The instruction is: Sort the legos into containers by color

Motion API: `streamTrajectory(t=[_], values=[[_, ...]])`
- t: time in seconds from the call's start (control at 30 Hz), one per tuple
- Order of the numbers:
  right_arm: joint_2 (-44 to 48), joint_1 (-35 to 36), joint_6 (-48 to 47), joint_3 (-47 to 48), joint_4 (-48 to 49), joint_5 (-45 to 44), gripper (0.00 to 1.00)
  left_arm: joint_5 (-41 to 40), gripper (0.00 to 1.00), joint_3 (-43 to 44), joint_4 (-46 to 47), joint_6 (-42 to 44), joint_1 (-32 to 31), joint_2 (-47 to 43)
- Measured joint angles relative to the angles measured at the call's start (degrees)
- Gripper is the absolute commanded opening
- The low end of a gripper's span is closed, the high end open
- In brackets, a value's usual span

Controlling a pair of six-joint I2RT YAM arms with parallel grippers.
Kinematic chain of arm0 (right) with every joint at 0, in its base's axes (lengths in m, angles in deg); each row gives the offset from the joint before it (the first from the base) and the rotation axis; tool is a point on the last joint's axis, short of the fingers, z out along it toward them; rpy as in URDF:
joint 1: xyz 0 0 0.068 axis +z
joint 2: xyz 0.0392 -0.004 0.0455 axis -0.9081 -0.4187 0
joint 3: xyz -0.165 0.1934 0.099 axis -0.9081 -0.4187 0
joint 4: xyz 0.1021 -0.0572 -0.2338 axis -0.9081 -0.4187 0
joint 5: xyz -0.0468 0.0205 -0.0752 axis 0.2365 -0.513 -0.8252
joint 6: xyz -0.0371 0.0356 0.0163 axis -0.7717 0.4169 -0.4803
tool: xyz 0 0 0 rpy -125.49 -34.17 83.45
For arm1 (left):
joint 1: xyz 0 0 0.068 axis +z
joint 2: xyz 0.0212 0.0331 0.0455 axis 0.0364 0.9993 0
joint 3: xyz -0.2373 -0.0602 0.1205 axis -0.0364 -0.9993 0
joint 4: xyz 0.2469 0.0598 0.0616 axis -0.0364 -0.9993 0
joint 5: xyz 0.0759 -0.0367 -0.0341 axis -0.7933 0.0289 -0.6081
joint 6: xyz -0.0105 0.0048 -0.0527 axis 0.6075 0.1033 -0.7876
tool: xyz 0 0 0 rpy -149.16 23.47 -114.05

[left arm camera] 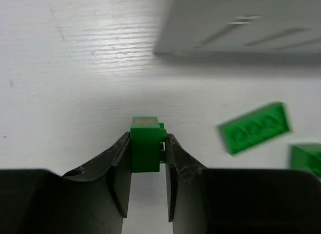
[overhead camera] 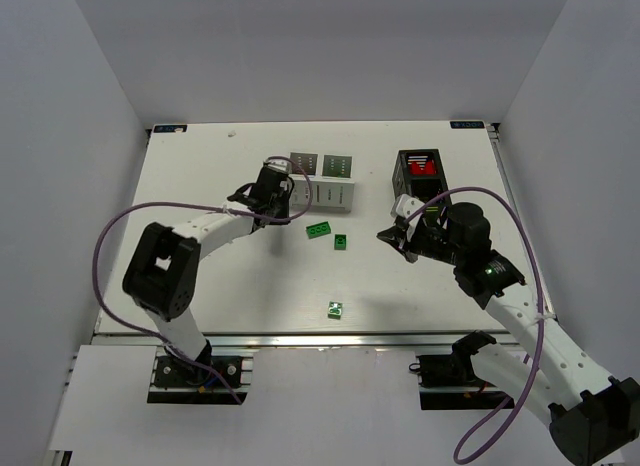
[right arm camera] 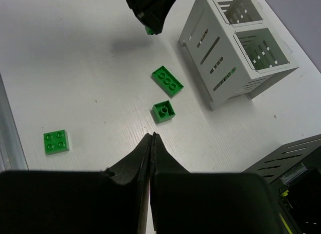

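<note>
Green brick point(left arm camera: 145, 136) tight in left end effector point(left arm camera: 148, 154), white box point(left arm camera: 241, 30) ahead; right end effector point(right arm camera: 152, 139) pinched empty.

In the left wrist view the white box point(left arm camera: 241, 33) came to us only as a blur, cut off by the top and right edges. A green brick point(left arm camera: 307, 159) ran off the right edge, and the left gripper point(left arm camera: 149, 138) hid the sides of its held brick point(left arm camera: 144, 126). From above, we could not count the red bricks point(overhead camera: 423, 169) in the black box point(overhead camera: 401, 171).
</note>
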Motion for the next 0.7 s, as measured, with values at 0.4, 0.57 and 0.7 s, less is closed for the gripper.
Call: streamTrajectory(t=[0.4, 0.57, 0.7], values=[[0.0, 0.02, -0.35, 0.0, 0.0, -2.08, 0.0, 6.14, 0.0, -0.52, 9.62, 5.7, -7.87, -16.76], [-0.07, 0.0, -0.35, 0.0, 0.02, -2.4, 0.0, 8.72, 0.0, 1.14, 11.45, 8.02, -7.52, -12.5], [-0.68, 0.0, -0.37, 0.0, 0.02, -2.4, 0.0, 9.77, 0.0, 5.81, 13.35, 9.42, -7.54, -8.44]])
